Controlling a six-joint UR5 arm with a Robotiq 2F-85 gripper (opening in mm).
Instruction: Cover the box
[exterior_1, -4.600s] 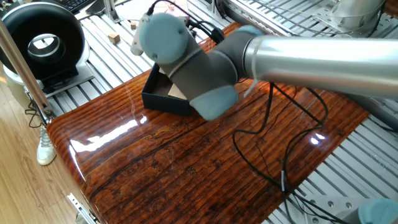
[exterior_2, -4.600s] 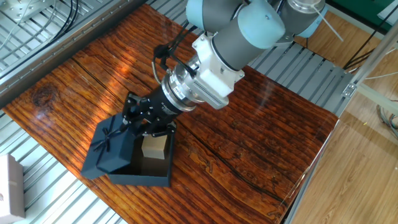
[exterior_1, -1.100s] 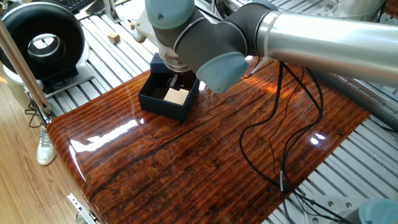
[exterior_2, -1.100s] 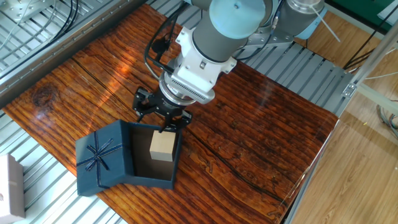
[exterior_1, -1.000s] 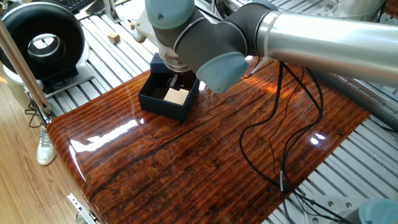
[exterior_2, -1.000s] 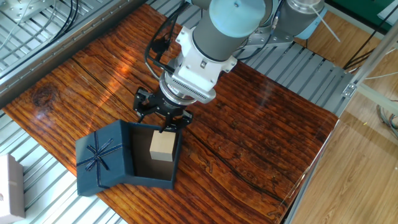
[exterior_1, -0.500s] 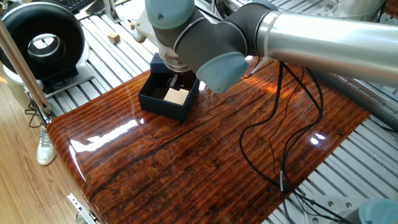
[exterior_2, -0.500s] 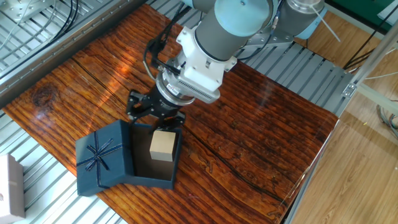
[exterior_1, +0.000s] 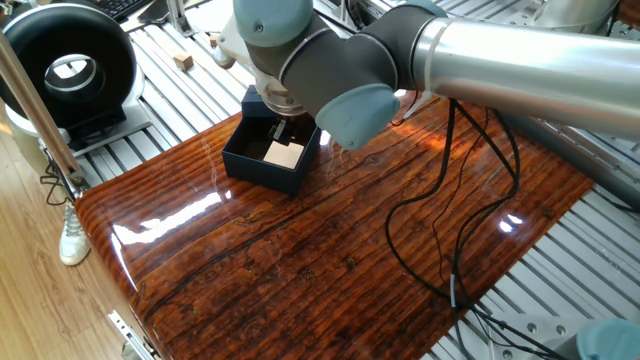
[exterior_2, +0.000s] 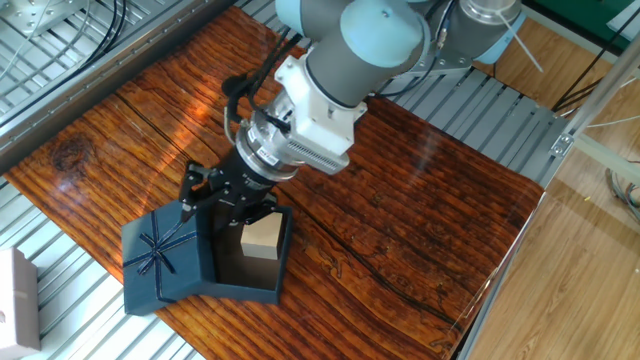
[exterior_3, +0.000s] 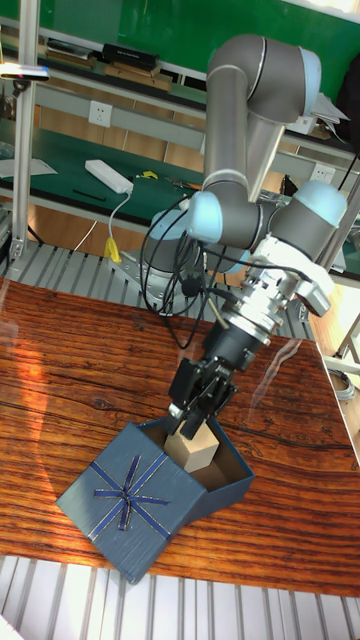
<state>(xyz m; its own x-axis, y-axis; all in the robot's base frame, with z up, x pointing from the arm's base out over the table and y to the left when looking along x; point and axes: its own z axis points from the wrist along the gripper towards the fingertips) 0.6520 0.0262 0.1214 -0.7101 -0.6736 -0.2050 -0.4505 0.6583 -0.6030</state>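
The box (exterior_2: 262, 282) is dark navy and stands open on the wooden table (exterior_2: 400, 230), with a tan block (exterior_2: 262, 237) inside. Its navy lid (exterior_2: 162, 262), bow facing up, leans tilted against the box's left side. My gripper (exterior_2: 222, 197) hangs low over the box's back left corner, by the lid's upper edge, open and holding nothing. In the tall fixed view the gripper (exterior_3: 197, 405) is just above the tan block (exterior_3: 197, 450), behind the lid (exterior_3: 138, 495). In one fixed view the arm hides most of the gripper over the box (exterior_1: 262, 168).
A black cable (exterior_1: 440, 230) trails across the table to the right of the box. A round black device (exterior_1: 68, 70) and a small wooden block (exterior_1: 183, 61) sit on the metal slats beyond the table. A white object (exterior_2: 15, 300) lies near the lid's side.
The gripper earlier held the lid over the box; the lid now leans at the box's side. In the last second the open gripper has barely moved.
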